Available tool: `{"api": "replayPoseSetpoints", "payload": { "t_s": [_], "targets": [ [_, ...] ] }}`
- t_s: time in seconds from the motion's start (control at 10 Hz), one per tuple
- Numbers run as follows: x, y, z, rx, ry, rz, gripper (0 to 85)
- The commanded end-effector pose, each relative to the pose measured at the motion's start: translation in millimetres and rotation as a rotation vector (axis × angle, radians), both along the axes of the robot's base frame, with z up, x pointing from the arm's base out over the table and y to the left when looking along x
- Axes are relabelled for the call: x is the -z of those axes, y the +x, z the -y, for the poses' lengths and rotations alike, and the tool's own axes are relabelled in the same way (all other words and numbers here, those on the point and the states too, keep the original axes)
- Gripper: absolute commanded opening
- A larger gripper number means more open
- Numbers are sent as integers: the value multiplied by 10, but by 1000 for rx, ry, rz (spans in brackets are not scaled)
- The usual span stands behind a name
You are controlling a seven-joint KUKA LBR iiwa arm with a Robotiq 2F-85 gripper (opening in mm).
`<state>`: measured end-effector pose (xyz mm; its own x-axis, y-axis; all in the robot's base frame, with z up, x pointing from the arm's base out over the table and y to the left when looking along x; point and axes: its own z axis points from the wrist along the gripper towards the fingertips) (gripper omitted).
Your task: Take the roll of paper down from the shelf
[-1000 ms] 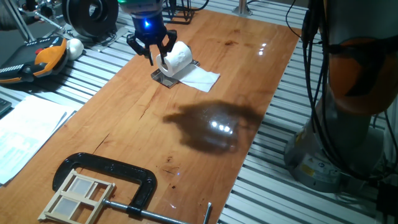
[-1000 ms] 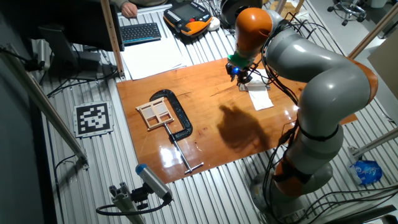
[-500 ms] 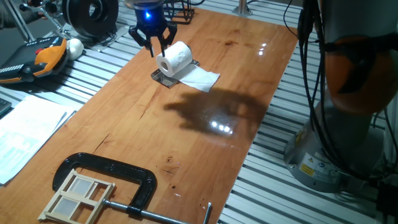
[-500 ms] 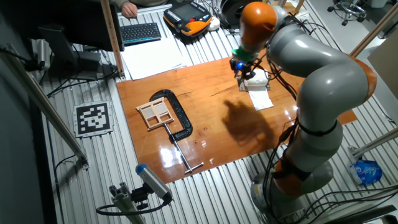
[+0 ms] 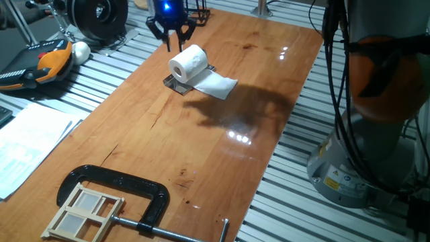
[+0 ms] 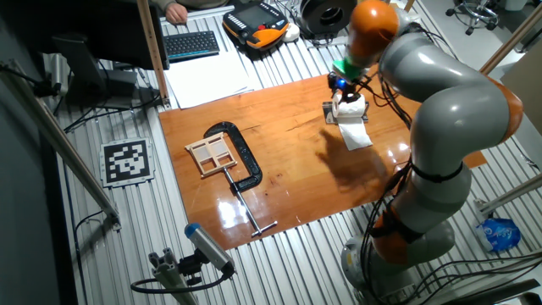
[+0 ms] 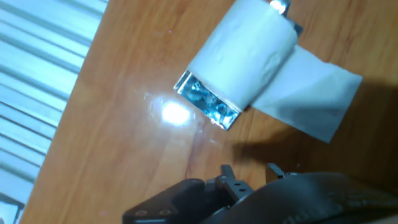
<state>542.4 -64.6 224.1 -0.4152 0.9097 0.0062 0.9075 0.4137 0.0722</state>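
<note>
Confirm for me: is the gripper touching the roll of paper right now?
Apart. One fixed view shows the gripper raised behind the roll of paper, bare tabletop between them.

Two table cameras, one close overhead — all share the roll of paper point(image 5: 189, 63).

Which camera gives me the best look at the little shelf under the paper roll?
The hand view: the shelf fills more of the frame, its shiny metal end sticking out from under the roll of paper. One fixed view shows only a small dark corner. In the other fixed view it is small but visible.
</note>
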Motion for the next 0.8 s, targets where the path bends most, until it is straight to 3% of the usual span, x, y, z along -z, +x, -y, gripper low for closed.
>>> {"api": "replayPoseSetpoints", "payload": {
  "t_s": [0.0, 0.2, 0.7],
  "targets": [
    [4, 8, 141, 10, 10, 0, 340],
    [5, 19, 237, 31, 22, -3, 340],
    [-25, 9, 222, 106, 17, 0, 340]
  ]
}}
